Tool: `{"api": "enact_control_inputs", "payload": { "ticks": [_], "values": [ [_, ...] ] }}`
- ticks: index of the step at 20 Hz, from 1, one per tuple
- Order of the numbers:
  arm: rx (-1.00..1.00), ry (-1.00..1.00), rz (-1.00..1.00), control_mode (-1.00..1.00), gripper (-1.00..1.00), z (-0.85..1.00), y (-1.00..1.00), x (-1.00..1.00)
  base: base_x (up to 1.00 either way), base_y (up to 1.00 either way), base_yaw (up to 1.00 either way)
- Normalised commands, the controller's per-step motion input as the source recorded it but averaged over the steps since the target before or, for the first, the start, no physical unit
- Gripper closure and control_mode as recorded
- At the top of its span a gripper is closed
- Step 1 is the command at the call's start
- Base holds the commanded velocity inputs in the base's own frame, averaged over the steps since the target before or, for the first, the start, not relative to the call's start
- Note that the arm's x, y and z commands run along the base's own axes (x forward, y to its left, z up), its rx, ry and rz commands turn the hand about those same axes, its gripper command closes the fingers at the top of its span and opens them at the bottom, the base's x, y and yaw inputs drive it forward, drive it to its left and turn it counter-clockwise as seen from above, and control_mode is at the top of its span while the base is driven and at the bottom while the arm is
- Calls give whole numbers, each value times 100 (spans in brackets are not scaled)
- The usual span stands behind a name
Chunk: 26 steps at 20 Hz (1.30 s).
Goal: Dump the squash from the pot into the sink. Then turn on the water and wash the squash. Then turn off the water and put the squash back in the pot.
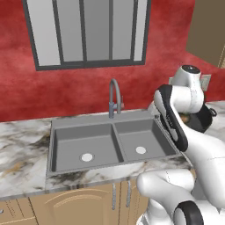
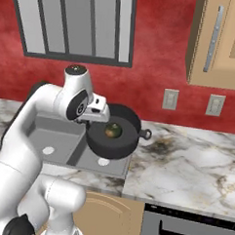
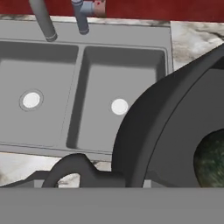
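Black pot [image 2: 112,137]: held up off the counter, about level, its opening facing up; it hangs over the right-hand edge of the sink, partly over the right basin.
Gripper [image 2: 96,113]: at the pot's left rim in the right base view, where a white hand block meets the dark wall; the fingertips are hidden, so I cannot tell from the pictures how the jaws stand, though the pot hangs from this hand.
Pot handles: one loop handle [image 3: 72,168] sits at the bottom of the hand view, right by the hand; the other [image 2: 146,134] sticks out on the far side toward the counter.
Squash [image 2: 112,131]: inside the pot, lying against its base, dark green with an orange-brown patch; in the hand view its mottled green surface [image 3: 212,158] shows at the right edge, deep in the pot.
Sink [image 1: 57,145]: grey, two basins side by side, a white round drain in each [image 1: 87,157] [image 1: 140,150]; both basins look dry.
Faucet [image 1: 114,97]: grey gooseneck behind the divider between the basins, no water seen running.
Counter [image 2: 185,162]: marbled stone, stretching right of the sink.
Wall [image 1: 79,88]: red, with a window [image 1: 85,30] above the sink.
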Motion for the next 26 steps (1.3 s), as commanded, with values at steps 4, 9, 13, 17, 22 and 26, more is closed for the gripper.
{"api": "enact_control_inputs", "payload": {
  "ticks": [4, 9, 13, 17, 22, 26],
  "values": [
    [0, 0, 0, -100, 100, 56, 46, -51, 0, 0, 0],
    [0, 0, 1, -100, 100, 46, 64, -52, 0, 0, 0],
    [0, 0, 3, -100, 100, 34, 80, -44, 0, 0, 0],
    [0, 0, 5, -100, 100, 22, 83, -39, 0, 0, 0],
    [0, 0, 6, -100, 100, 7, 82, -35, 0, 0, 0],
    [1, 0, 6, -100, 100, 0, 75, -22, 0, 0, 0]
  ]
}}
